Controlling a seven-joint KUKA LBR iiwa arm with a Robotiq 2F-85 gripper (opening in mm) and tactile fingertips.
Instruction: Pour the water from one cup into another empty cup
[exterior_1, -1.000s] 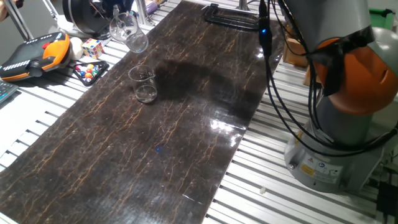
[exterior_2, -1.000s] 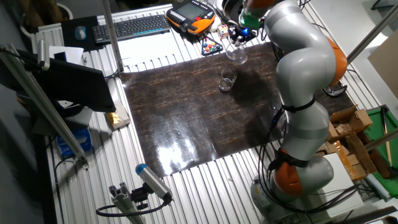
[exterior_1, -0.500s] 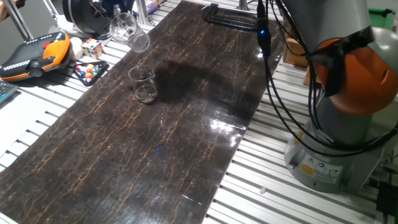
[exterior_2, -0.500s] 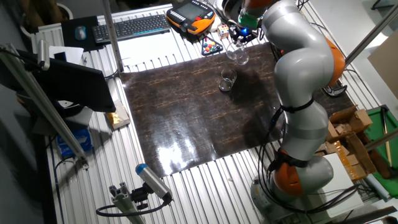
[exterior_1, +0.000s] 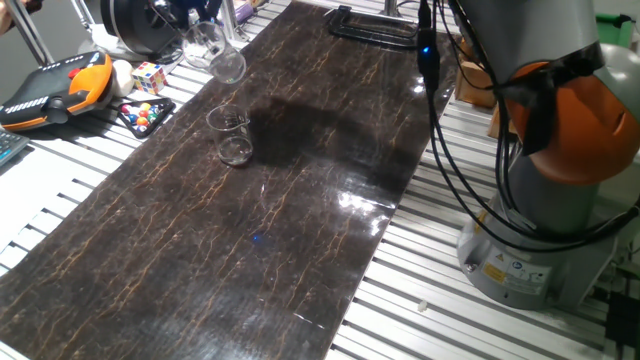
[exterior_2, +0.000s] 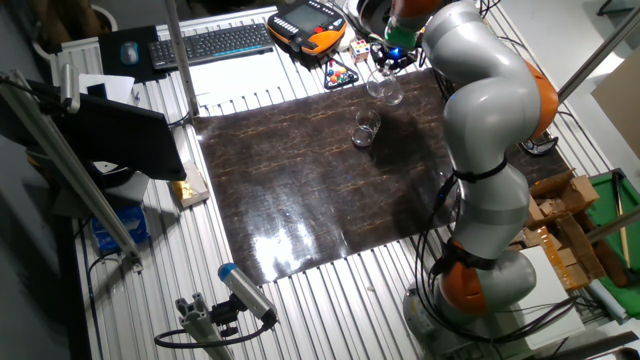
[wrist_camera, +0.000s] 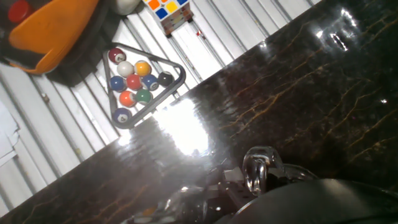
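Two clear cups, one aloft and tipped.
I read my gripper (exterior_1: 196, 22) as closed on the taller clear plastic tumbler (exterior_1: 215, 52), tilted above and beyond the shorter clear plastic cup (exterior_1: 231, 136) standing on the dark marbled mat (exterior_1: 300, 200); water probably poured, too faint to confirm.

The arm reached high across the table from its base at the near edge, bent at the elbow, the end effector (exterior_2: 385, 68) clamped and pointing almost straight down at the far corner.
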